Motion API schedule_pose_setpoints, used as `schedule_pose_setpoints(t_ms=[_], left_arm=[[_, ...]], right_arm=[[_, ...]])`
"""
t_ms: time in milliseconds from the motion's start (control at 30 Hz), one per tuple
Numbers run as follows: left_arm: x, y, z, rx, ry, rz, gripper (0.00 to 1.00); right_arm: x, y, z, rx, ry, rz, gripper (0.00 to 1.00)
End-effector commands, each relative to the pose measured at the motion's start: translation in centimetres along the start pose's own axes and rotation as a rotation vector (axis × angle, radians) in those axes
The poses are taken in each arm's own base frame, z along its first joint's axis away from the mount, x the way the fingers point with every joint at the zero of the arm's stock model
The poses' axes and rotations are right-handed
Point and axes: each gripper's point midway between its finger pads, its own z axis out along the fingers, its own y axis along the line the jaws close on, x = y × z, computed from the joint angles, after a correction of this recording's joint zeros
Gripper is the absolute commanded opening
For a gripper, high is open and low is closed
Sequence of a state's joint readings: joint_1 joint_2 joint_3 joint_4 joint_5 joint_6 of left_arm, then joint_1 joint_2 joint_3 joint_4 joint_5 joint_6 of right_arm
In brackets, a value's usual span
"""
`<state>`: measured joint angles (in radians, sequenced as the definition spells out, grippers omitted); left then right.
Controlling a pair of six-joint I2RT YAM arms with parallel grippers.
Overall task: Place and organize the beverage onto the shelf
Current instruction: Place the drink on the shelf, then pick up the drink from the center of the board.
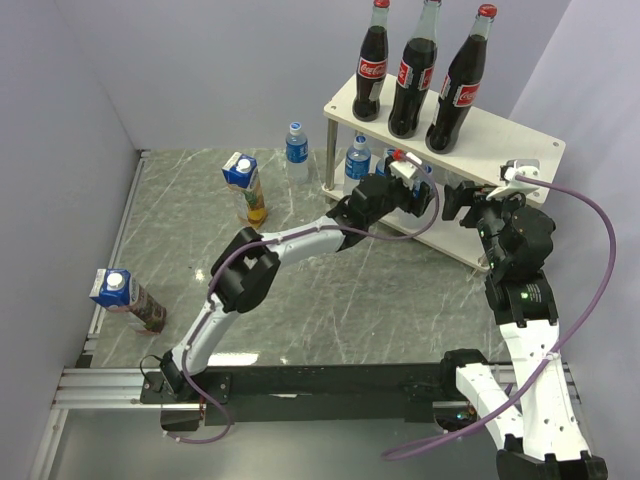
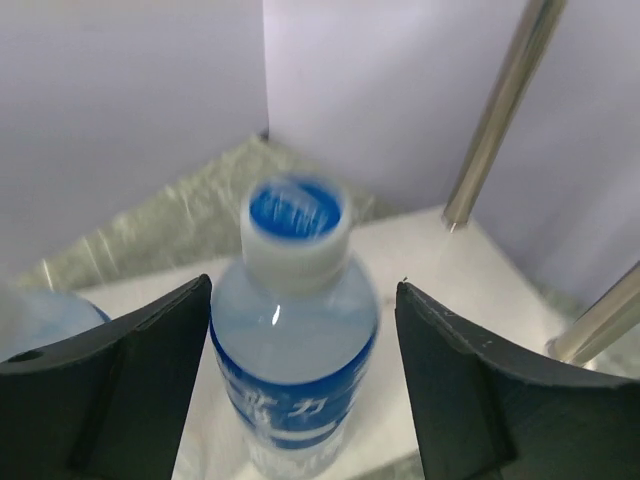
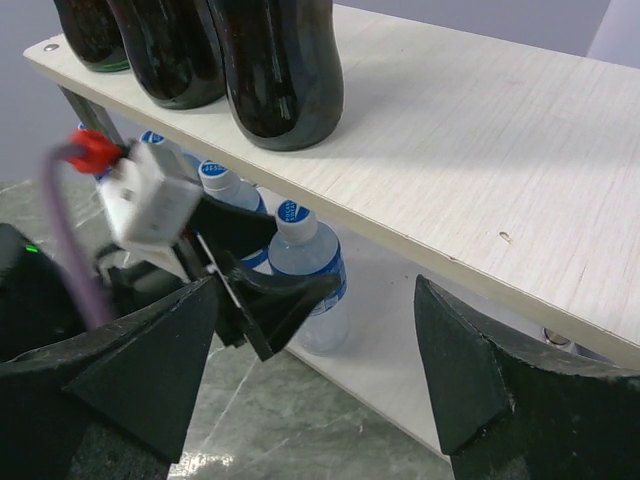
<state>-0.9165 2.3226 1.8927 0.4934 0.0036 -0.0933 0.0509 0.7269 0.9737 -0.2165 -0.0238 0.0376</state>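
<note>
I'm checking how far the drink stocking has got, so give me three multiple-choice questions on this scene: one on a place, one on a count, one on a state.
1. Where do the three dark red-capped cola bottles stand?
A. on the top board of the pale wooden two-tier shelf
B. on its lower board
C. lying beside it

2. How many tall blue-topped juice cartons are on the grey marble table?
A. one
B. two
C. three

3. What state is the left tool in?
A. shut on nothing
B. gripping a cola bottle
C. open, with a small clear blue-labelled water bottle between its fingers

Answers:
1. A: the top view shows all three upright on the upper board.
2. B: two cartons are on the table, left of the shelf.
3. C: the left wrist view shows a gap between the bottle and one finger.
</note>
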Motion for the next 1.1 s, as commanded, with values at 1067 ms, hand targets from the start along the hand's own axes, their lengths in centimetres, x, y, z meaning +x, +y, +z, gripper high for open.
schedule_pose_setpoints(t_ms=[1067], left_arm=[[-10.2, 7.4, -19.8, -0.289, 0.020, -0.086, 0.82]], right_arm=[[4.2, 9.3, -3.8, -0.708, 0.121, -0.253, 0.84]])
